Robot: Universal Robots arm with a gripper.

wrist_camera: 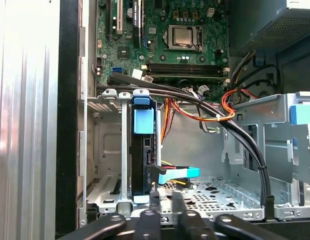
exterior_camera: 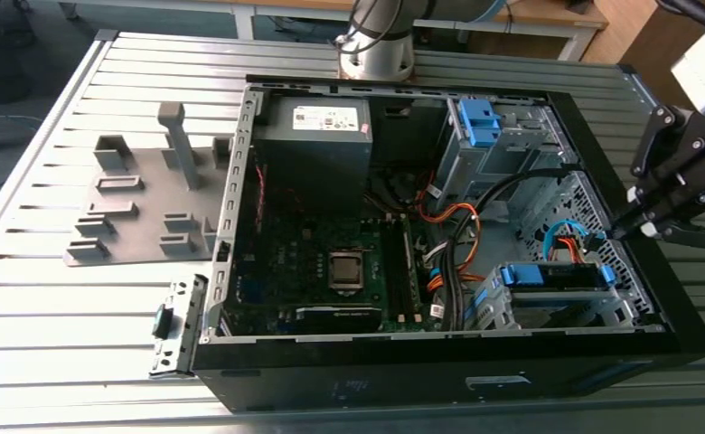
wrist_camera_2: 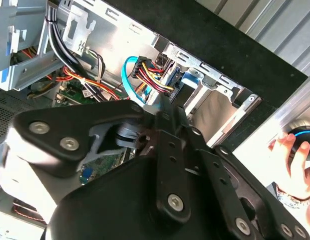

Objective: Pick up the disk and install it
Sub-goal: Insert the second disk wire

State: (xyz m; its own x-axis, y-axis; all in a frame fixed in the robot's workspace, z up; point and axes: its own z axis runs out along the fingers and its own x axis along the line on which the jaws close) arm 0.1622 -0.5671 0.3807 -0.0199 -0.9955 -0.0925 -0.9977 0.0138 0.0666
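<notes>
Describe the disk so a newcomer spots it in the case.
Start at the open black computer case, then the metal drive cage in its corner nearest the gripper. The disk sits in it, blue-framed; unlike the blue bracket in the other cage, cables meet it.
</notes>
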